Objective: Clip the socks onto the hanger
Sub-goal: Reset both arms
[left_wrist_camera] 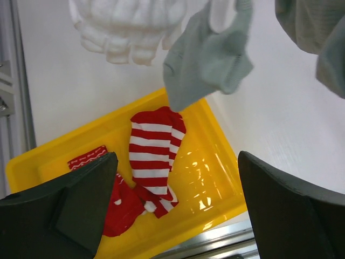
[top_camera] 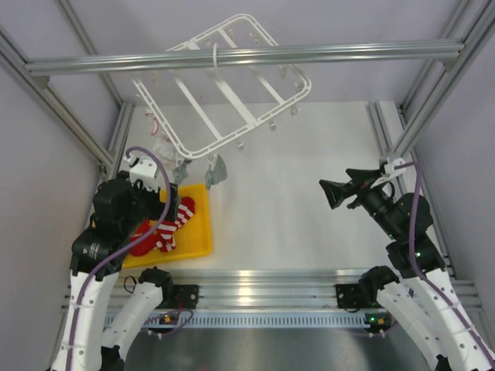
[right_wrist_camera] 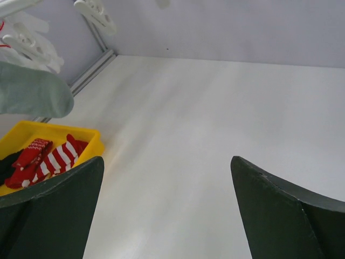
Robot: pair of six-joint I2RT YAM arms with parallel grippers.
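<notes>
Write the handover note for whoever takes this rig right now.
Left pincer: open, empty, above the yellow tray.
Right pincer: open, empty, over bare table on the right.
Hanger: hooked on the overhead beam.
Done: two grey socks hang from clips at its near left corner.
Left to do: the red socks, some white-striped, lie in the tray, unclipped.

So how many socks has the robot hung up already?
Two grey fabric socks hang from the small white clips of the white plastic rack hanger, so those look done. Nothing is in hand: the left gripper and right gripper are both open and empty. Left to do: the red socks, one white-striped, lying in the yellow plastic tray.
</notes>
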